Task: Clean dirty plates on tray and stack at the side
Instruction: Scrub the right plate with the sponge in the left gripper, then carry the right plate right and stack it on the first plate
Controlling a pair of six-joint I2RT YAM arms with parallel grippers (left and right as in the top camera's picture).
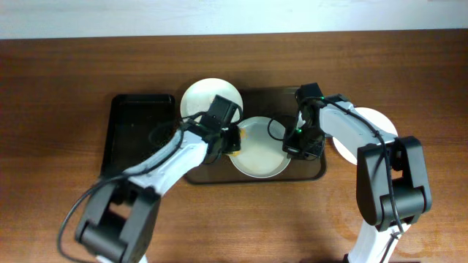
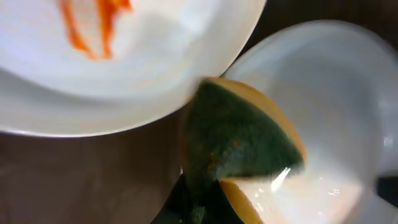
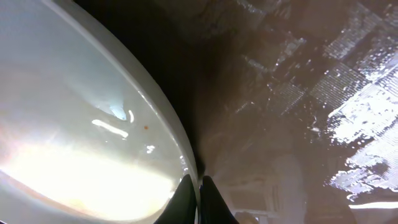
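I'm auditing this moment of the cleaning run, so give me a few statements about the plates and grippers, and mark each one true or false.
1. The left gripper holds a green-and-yellow sponge. True.
2. The right gripper hangs open. False: it is shut on the rim of the middle plate.
3. The rear plate carries an orange smear. True.
4. All three plates sit on the brown tray. False: the third plate lies on the table, right of the tray.
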